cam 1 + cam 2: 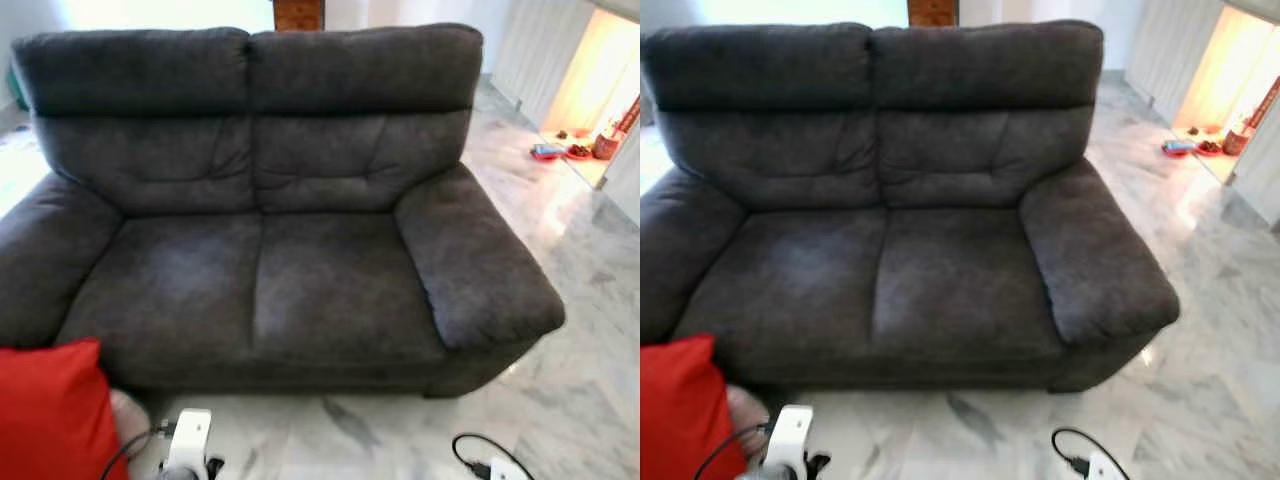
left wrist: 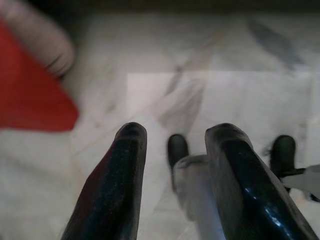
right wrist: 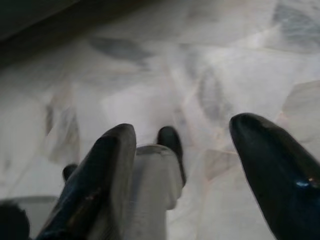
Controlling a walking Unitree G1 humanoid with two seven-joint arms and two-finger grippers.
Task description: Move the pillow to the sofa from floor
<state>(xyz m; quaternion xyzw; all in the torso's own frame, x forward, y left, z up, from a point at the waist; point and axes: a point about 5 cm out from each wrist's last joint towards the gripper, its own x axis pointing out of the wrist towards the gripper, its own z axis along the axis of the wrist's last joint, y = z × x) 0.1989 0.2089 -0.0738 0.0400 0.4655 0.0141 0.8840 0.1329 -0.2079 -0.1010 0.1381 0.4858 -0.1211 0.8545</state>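
A red pillow (image 1: 50, 415) lies on the marble floor at the front left, just before the left end of the dark grey two-seat sofa (image 1: 260, 280). The sofa's seat cushions are bare. My left arm (image 1: 188, 440) hangs low beside the pillow, to its right. In the left wrist view my left gripper (image 2: 175, 132) is open over the floor, and a corner of the red pillow (image 2: 30, 95) lies off to one side, apart from the fingers. My right gripper (image 3: 182, 127) is open above bare marble, with nothing between its fingers.
A pale pinkish rounded thing (image 1: 125, 415) rests against the pillow at the sofa's foot. Red dishes (image 1: 560, 150) sit on the floor by a lit doorway at the back right. Open marble floor (image 1: 590, 330) stretches to the right of the sofa.
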